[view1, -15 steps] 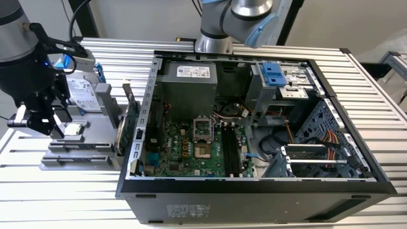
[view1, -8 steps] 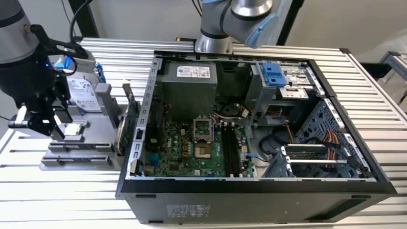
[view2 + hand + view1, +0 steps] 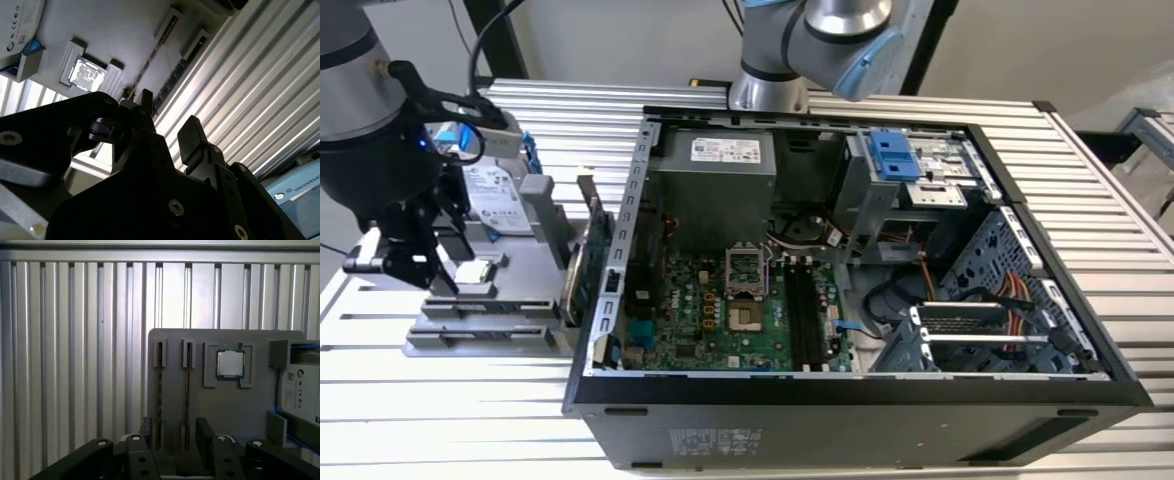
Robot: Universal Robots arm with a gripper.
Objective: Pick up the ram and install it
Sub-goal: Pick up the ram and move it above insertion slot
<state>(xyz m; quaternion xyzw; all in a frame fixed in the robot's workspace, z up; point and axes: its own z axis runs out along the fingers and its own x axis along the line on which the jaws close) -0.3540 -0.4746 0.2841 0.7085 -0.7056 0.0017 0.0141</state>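
A table (image 3: pixel 1094 170) of ribbed aluminium slats spreads below and around the claw (image 3: pixel 416 262), its grooves dark and its ridges bright with glare in both wrist views. Past the table's far edge, well behind the claw, stands a plain pale wall (image 3: pixel 627 40). Dark upright posts (image 3: pixel 494 30) rise in front of it under even, soft light.

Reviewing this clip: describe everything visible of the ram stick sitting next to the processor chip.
The ram stick appears edge-on as a thin dark strip, standing on its long edge in a narrow slot of the grey holder plate. A second stick lies parallel beside it; the processor chip sits on its other side. In the first wrist view one end runs between the fingers of the open claw; contact cannot be judged.
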